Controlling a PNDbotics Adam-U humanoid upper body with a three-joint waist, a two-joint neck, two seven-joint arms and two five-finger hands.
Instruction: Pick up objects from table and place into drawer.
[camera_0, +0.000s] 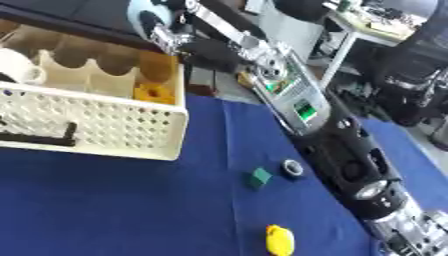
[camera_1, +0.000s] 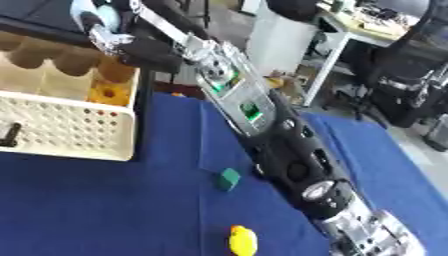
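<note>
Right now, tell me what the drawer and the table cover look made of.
The drawer looks like cream moulded plastic: its front is a regular grid of holes, matte. The table cover looks like blue cloth, dull with a faint crease, though felt or a soft mat is possible.

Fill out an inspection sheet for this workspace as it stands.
Surface: blue cloth covers the table.
Job's things: cream perforated drawer at left, an orange block inside; green block, dark ring and yellow duck-like toy lie on the cloth.
Clutter: nothing seen.
Robot hands: right arm stretches across to the drawer's far corner, its robot hand above it, fingers unclear; left not seen.
Cables: nothing seen.
Surroundings: white desk and black chairs beyond.
</note>
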